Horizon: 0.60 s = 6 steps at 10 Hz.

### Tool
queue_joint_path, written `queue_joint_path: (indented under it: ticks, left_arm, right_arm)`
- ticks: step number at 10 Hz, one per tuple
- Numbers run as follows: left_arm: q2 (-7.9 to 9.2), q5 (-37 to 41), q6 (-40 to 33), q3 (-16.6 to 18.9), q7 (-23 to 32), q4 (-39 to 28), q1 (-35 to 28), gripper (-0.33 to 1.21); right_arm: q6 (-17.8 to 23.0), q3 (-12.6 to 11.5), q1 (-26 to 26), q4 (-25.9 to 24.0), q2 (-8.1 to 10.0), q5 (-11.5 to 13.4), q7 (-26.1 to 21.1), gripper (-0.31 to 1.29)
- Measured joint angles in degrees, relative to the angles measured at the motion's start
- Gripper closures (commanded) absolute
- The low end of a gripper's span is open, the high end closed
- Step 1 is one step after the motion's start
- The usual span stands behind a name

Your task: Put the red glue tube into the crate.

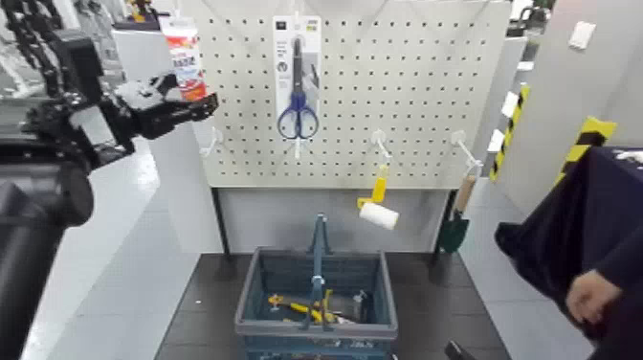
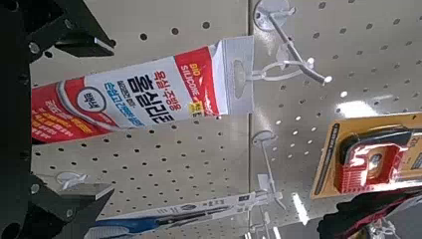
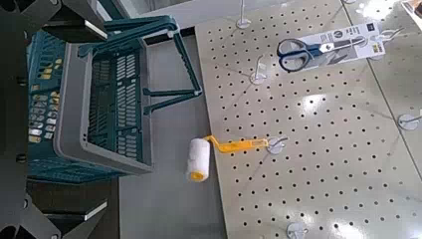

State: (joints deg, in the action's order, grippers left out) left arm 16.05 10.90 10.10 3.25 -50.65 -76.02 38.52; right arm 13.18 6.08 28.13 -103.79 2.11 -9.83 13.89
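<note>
Left gripper (image 2: 109, 119): jaws wide, astride the tube (image 2: 149, 95), nothing clamped. Tube: hanging, head view's ten o'clock; we should centre, close squarely, unhook gently. Crate (image 1: 316, 328): six o'clock. Right gripper (image 3: 105, 119): idle, five o'clock.

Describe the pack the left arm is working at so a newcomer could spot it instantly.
On the pale perforated pegboard, look to its upper left, beside the black left gripper. There hangs the white-and-red printed glue pack with a pale top. Its red printing sets it apart from the neighbouring blue-handled scissors on a white card.
</note>
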Motion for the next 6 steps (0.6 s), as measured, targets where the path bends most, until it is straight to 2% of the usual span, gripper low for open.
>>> queue_joint_path:
  ticks: [6]
  left_arm:
    - [-0.03, 0.1, 2.0, -0.1, 2.6, -1.9, -0.2, 1.11]
  right_arm:
    - [0.0, -0.1, 0.2, 0.0, 0.0, -0.1, 0.0, 0.13]
